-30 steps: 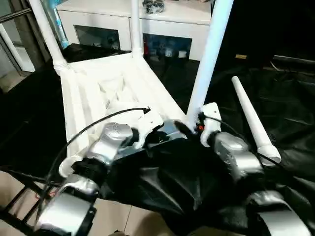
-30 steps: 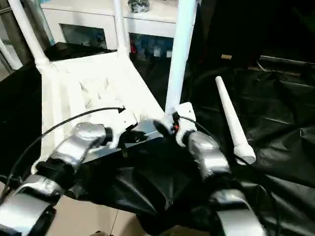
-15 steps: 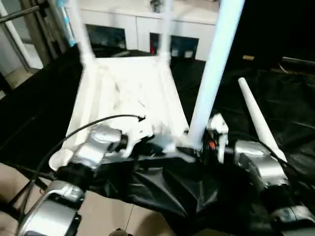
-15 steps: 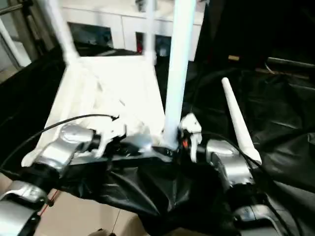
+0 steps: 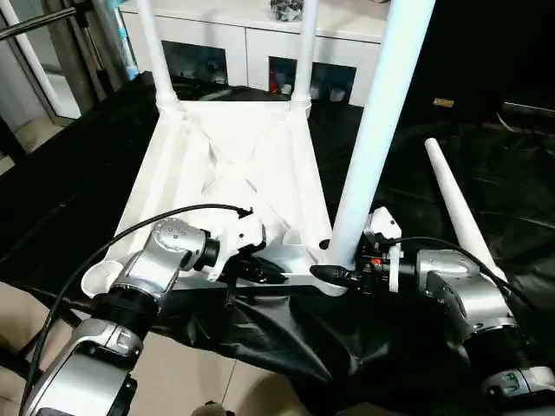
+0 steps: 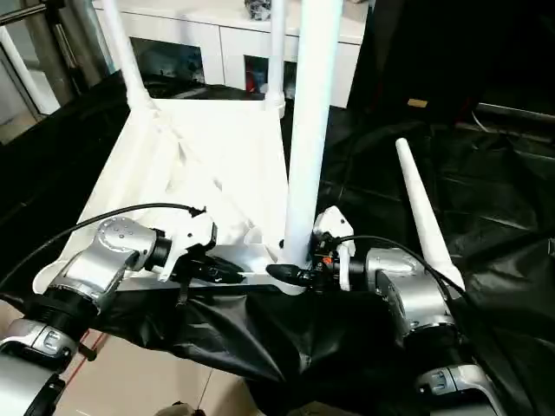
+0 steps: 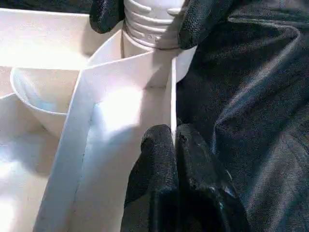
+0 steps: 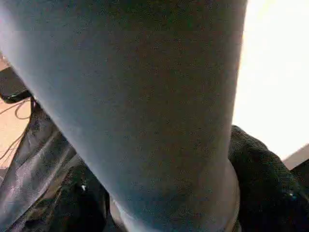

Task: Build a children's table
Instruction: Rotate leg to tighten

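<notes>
- I see a black plastic sheet (image 5: 486,173) covering the work surface, with a white cabinet with glass doors (image 5: 260,52) behind it.
- On the sheet lies the white plastic rectangular tabletop (image 5: 234,186), ribbed underside up.
- Two white tapered tube legs stand in its far corner sockets: the far left leg (image 5: 154,52) and the far right leg (image 5: 305,52).
- A third white tube leg (image 5: 373,130) stands upright in the near corner socket on my right side.
- My right gripper (image 5: 334,276) sits at the base of that third leg; its black fingers (image 7: 203,19) are closed around the ribbed bottom end, just above the socket.
- My left gripper (image 7: 174,145) is pinched shut on the thin near edge wall of the tabletop, close beside that same socket.
- The near left corner socket (image 5: 100,279) is open, with no leg in it.
- A loose fourth white tapered leg (image 5: 460,217) lies flat on the sheet to my right, apart from the tabletop.
</notes>
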Tool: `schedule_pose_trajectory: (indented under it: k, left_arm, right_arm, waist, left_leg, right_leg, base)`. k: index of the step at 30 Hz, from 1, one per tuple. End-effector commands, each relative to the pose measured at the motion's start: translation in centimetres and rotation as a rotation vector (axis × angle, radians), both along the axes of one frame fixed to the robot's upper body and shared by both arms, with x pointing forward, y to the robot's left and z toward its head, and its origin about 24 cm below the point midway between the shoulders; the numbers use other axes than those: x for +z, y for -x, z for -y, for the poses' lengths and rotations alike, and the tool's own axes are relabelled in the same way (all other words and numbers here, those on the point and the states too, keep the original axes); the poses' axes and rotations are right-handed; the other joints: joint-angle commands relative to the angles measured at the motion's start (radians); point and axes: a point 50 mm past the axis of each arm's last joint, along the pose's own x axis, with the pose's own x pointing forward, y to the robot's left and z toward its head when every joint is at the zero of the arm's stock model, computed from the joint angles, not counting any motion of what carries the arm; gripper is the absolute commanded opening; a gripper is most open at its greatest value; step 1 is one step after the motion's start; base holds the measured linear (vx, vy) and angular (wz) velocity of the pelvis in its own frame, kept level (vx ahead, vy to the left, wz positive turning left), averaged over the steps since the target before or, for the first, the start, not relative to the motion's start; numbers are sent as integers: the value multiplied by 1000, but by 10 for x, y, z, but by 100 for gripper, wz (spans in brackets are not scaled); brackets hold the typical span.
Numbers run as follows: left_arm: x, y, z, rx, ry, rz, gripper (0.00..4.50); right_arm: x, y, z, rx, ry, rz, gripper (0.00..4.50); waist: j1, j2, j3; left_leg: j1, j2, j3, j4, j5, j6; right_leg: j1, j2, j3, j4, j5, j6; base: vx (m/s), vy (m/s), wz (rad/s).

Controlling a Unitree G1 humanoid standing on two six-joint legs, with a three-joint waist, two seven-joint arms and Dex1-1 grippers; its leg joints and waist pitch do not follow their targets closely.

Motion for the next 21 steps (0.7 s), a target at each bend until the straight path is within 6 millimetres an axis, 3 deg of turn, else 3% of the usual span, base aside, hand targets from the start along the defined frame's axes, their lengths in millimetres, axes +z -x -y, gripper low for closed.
schedule_pose_trajectory:
  k: [1, 4, 5, 6, 10, 13, 16, 17, 21]
  left_arm:
    - [14, -7, 19, 20, 83, 87, 0]
    - [14, -12, 22, 83, 81, 104, 0]
    - [15, -17, 27, 145, 91, 121, 0]
    - [15, -19, 29, 158, 92, 125, 0]
    - [16, -28, 41, 259, 85, 161, 0]
    - [17, -37, 51, 391, 74, 189, 0]
    - [18, -39, 60, 437, 85, 193, 0]
    - [18, -39, 62, 431, 88, 194, 0]
    - [16, -32, 65, 364, 109, 178, 0]
  right_arm:
    - [-13, 5, -20, 3, 1, -36, 280]
    - [-20, -5, -21, -142, 60, -12, 279]
    - [-27, -16, -22, -291, 104, -24, 278]
    - [-29, -18, -22, -322, 112, -26, 278]
    - [-34, -31, -31, -530, 120, -53, 277]
    - [-37, -38, -45, -651, 135, -57, 277]
    - [-38, -40, -55, -679, 131, -63, 277]
    - [-38, -40, -57, -675, 125, -66, 332]
    - [-33, -43, -57, -638, 109, -36, 367]
  waist:
    - [-4, -12, -63]
    - [-13, -12, -60]
    - [-20, -12, -59]
    - [-30, -13, -57]
    - [-45, -10, -56]
    - [-44, -11, -59]
    - [-44, -11, -62]
    - [-42, -11, -64]
    - [-39, -11, -66]
  left_leg:
    - [9, 41, -9, -65, -201, 49]
    - [12, 38, -13, -68, -230, 24]
    - [11, 37, -13, -68, -241, 16]
    - [12, 34, -15, -70, -266, 5]
    - [21, 32, -17, -66, -300, -1]
    - [16, 32, -15, -66, -277, 10]
    - [15, 34, -13, -66, -255, 12]
    - [14, 34, -12, -64, -245, 21]
    - [9, 33, -9, -62, -213, 43]
  right_leg:
    - [48, -85, 50, -87, -315, -171]
    - [46, -86, 48, -91, -375, -159]
    - [44, -87, 49, -94, -394, -156]
    - [44, -85, 46, -98, -438, -148]
    - [36, -87, 46, -109, -513, -127]
    - [40, -85, 48, -106, -468, -129]
    - [42, -84, 50, -98, -381, -160]
    - [43, -84, 51, -94, -347, -170]
    - [50, -84, 51, -87, -273, -189]
  base:
    - [0, 0, 0]
    - [0, 0, 0]
    - [0, 0, 0]
    - [0, 0, 0]
    - [0, 0, 0]
    - [0, 0, 0]
    - [0, 0, 0]
    - [0, 0, 0]
    - [0, 0, 0]
